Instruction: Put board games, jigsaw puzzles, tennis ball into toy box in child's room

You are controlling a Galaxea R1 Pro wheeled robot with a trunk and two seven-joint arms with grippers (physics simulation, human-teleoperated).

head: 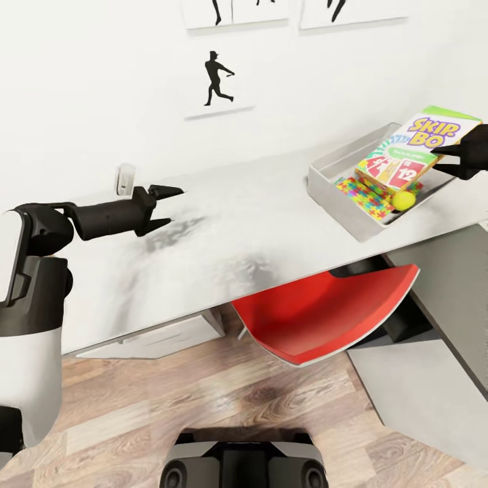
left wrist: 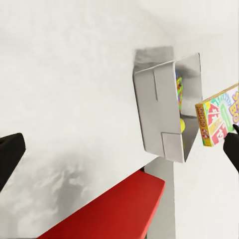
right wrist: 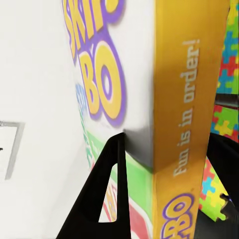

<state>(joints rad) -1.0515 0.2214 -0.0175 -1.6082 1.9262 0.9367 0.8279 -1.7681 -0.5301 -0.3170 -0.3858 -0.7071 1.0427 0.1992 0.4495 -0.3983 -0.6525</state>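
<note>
Right end effector (head: pixel 444 161) grips tilted Skip-Bo box (head: pixel 413 146).

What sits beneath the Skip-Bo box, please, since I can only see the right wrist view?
Observer: The Skip-Bo box hangs tilted over the toy box, a grey bin near the table's right end.
Operator: Thank you. Is the tennis ball in that bin?
Observer: Yes, the tennis ball lies inside, beside a jigsaw puzzle.
Operator: And where is the left arm?
Observer: The left arm reaches over the table well apart from the bin, its jaws open and empty.
</note>
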